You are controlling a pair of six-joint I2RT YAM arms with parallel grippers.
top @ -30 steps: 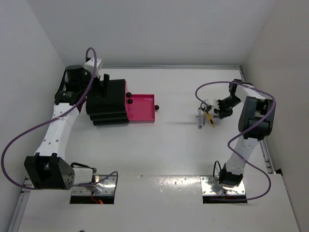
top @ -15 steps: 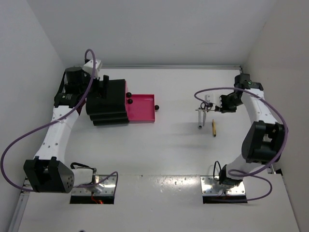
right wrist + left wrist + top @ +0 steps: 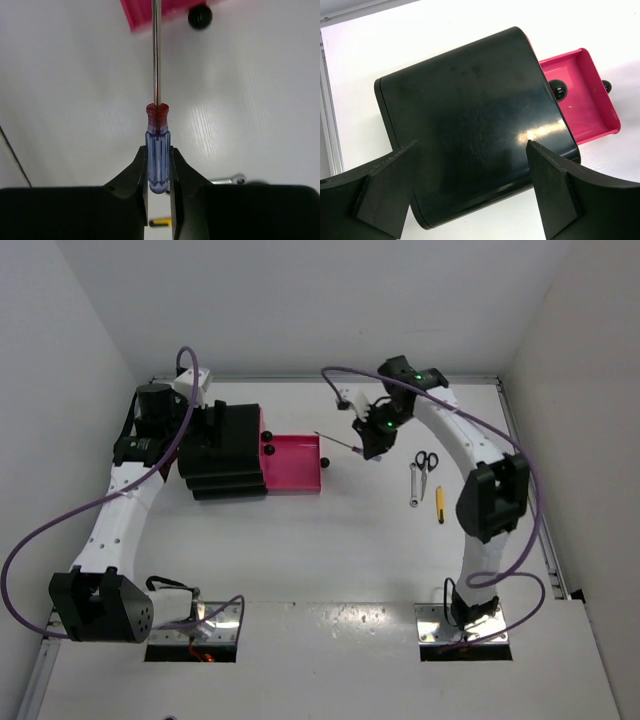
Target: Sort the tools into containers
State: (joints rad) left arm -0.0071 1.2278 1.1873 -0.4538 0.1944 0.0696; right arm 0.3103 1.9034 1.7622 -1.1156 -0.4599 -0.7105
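My right gripper is shut on the blue-handled screwdriver, held in the air with its steel shaft pointing left toward the open magenta-pink drawer. The black drawer unit stands at the back left. My left gripper is open, its fingers either side of the unit's top. The black-handled scissors, silver wrench and yellow cutter lie on the table at the right.
White walls close in on three sides. The drawer's black knob sticks out at its right end. A metal rail runs along the table's right edge. The arms' base plates sit at the near edge.
My right gripper has lifted the blue-handled screwdriver from the tool pile and carried it left toward the open drawer. The left arm has stayed at the drawer unit.
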